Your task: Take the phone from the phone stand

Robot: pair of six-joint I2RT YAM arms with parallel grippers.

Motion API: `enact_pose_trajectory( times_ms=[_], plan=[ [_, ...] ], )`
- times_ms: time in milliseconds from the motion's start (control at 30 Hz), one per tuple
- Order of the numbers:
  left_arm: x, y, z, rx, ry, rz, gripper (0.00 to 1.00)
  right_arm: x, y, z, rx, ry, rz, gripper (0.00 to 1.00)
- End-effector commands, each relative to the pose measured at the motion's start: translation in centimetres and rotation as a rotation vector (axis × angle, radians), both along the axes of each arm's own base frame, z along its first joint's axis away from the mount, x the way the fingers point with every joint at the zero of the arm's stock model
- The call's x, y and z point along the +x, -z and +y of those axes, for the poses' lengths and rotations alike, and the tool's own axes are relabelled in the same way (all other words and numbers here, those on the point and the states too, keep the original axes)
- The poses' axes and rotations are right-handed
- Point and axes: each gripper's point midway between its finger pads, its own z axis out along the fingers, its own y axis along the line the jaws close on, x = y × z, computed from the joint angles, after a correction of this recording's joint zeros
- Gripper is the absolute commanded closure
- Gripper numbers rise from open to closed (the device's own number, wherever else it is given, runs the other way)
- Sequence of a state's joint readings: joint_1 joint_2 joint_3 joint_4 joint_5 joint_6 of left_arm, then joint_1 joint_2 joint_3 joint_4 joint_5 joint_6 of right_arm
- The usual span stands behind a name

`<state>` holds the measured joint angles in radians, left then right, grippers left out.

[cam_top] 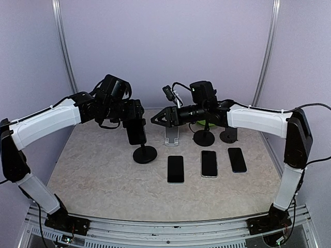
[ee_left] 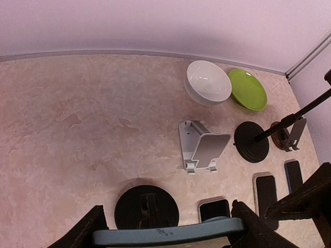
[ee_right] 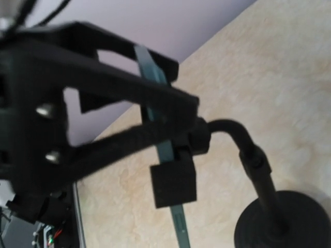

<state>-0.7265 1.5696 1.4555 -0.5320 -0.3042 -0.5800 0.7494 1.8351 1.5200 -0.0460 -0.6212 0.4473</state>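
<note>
**Item 1, dark phone with a blue-grey edge** [cam_top: 137,132]: upright, near the middle of the beige marbled surface [cam_top: 98,175], left of centre. It sits in the holder of the black round-based phone stand [cam_top: 145,154], not yet lifted off. The right wrist view shows it edge-on against the holder's square black pad [ee_right: 173,183], with the stand's curved neck [ee_right: 243,142] running down to the base.

**Item 2, left pincer** [ee_left: 166,230]: closed on the phone from above, one finger at each end of its blue-grey edge.

**Item 3, right pincer** [cam_top: 156,119]: level, pointing left, tips at the back of the stand's holder just beside the phone. It grips nothing yet.

**Item 4, light-grey folding stand** [ee_left: 201,147]: unoccupied, right of the black stand.

**Item 5, row of three dark flat phones** [cam_top: 209,164]: lying face up, side by side, nearer the arm bases.

**Item 6, two further black stands** [cam_top: 204,138]: behind that row, under the right arm.

**Item 7, white bowl** [ee_left: 208,82] and **lime-green plate** [ee_left: 248,89]: touching or nearly so, at the far edge by the wall.
</note>
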Motion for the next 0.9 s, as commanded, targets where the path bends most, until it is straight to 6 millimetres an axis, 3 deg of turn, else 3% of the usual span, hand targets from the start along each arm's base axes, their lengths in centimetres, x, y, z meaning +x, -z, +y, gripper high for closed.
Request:
enact_pose_trajectory(
  times_ms=[0, 533, 867],
  plan=[
    [0.1, -5.0, 0.5, -0.099, -0.033, -0.141, 0.73, -0.7, 0.9, 1.4, 0.053, -0.057, 0.039, 0.33],
    [-1.0, -4.2, 0.5, -0.108, 0.012, -0.151, 0.76, -2.1, 2.1, 5.4, 0.087, -0.182, 0.070, 0.35],
    [-1.3, -4.7, -0.2, -0.130, 0.042, -0.170, 0.77, -1.5, 2.1, 6.4, 0.077, -0.183, 0.061, 0.45]
  ],
)
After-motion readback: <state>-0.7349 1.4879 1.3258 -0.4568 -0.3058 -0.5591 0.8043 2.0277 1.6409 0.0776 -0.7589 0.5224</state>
